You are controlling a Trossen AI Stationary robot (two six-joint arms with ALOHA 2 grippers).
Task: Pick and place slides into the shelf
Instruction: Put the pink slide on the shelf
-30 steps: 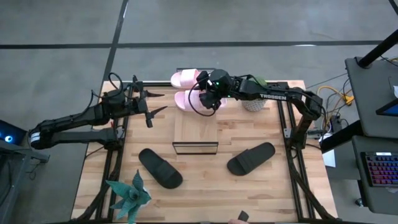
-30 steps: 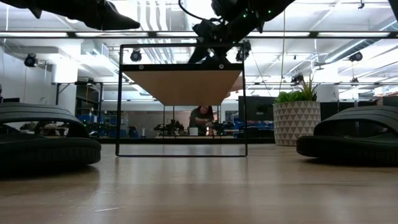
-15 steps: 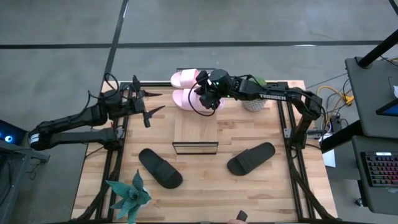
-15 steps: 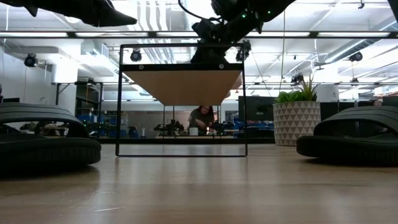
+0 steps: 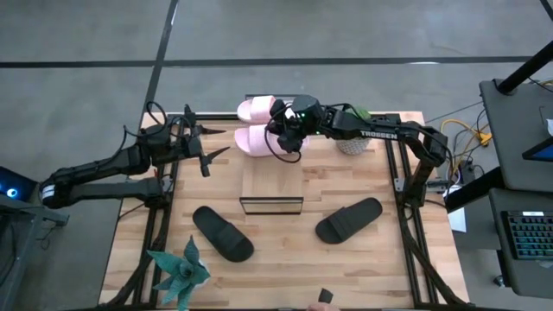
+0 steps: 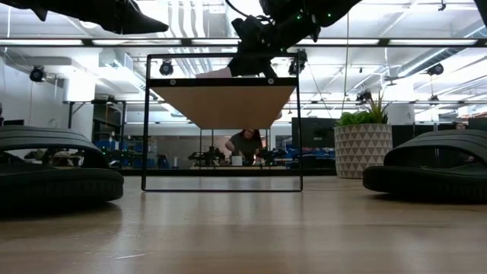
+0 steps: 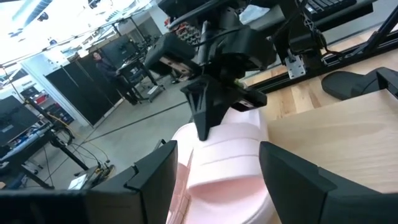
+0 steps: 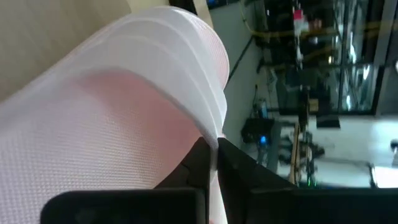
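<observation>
Two pale pink slides lie at the table's far edge, one [image 5: 255, 109] behind the other [image 5: 256, 139]. My right gripper [image 5: 285, 140] is shut on the nearer one, over the shelf [image 5: 271, 177]. That slide's strap fills the right wrist view [image 8: 124, 93]. My left gripper [image 5: 212, 142] hovers open to the left of the pink slides; in its wrist view it faces the held slide [image 7: 227, 168]. Two black slides [image 5: 223, 233] [image 5: 348, 219] rest sole-down on the table in front of the shelf. My right gripper pinches the edge of the nearer pink slide's strap [image 8: 214, 138] between its two fingers. The fingers [image 7: 205, 121] come from above and point more sideways than down. A pink part [image 6: 215, 73] shows above the shelf's plank in the low view, so the slide is raised off the table.
A white patterned plant pot [image 5: 352, 142] stands right of the pink slides, under my right arm. A green star-shaped plant [image 5: 179, 272] sits at the near left corner. A person [image 6: 245, 144] is in the room behind the table.
My right gripper has shut on the nearer pink slide's strap and moved slightly toward the table's left edge. The slide has come up with it; a pink part now shows above the shelf's plank in the low view.
</observation>
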